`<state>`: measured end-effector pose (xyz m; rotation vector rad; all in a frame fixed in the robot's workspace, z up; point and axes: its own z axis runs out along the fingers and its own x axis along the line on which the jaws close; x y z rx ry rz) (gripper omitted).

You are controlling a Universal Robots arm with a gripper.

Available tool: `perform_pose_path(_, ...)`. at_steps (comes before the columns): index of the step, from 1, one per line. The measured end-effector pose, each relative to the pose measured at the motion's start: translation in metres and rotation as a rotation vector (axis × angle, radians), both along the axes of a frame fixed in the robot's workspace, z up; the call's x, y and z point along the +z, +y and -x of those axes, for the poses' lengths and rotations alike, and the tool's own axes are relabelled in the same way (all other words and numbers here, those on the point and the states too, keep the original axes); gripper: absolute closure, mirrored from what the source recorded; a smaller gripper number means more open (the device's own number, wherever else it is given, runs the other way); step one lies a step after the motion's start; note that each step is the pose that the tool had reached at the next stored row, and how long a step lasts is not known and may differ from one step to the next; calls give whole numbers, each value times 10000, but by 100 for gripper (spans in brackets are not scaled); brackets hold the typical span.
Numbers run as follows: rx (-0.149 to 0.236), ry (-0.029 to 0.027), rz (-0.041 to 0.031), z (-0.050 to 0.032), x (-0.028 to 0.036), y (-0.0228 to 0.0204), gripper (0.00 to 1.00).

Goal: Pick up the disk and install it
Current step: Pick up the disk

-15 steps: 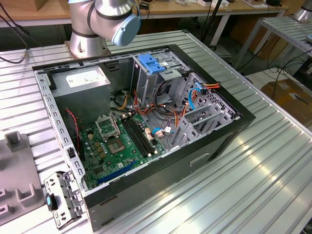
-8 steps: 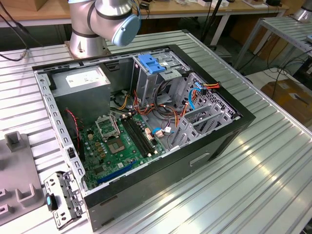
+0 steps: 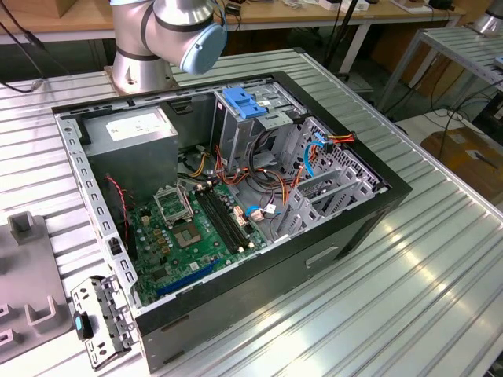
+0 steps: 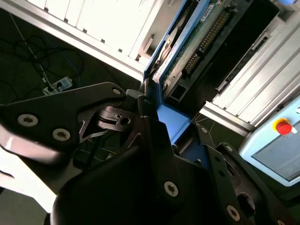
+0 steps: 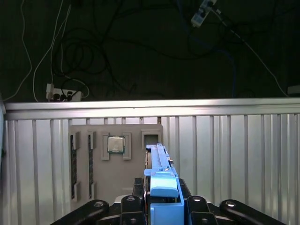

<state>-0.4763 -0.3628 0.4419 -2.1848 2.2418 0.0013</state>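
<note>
Gripper (image 5: pixel 161 200) sits right under the lens in the first wrist view, black fingers (image 5: pixel 137 187) pressed in from both sides of the disk (image 5: pixel 159 161), so we call it clamped on the disk. Disk stands edge-on, blue side rail toward the camera, above a grey tray (image 5: pixel 133 168) on the slatted table (image 5: pixel 234 154). A processor chip (image 5: pixel 116 144) lies in a tray pocket near the disk. The disk does not touch the tray; it looks clear of it. In the second wrist view the disk's green board side shows next to the blue rail.

Exterior view: open computer case (image 3: pixel 393 188) with a drive cage (image 3: pixel 236 129), blue handle on top, well apart from the tray at the exterior view's left.

Step in hand, as we judge it: pick done, disk in carry, install not yet done. We judge the move ahead calls for a firm clamp, rails squared to the cage opening, and clearance from the loose cables (image 3: pixel 271 184)
</note>
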Motion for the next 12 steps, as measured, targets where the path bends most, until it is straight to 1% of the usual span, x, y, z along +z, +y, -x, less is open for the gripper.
perform_pose_path(12,0,64,-13,0,281,0,63)
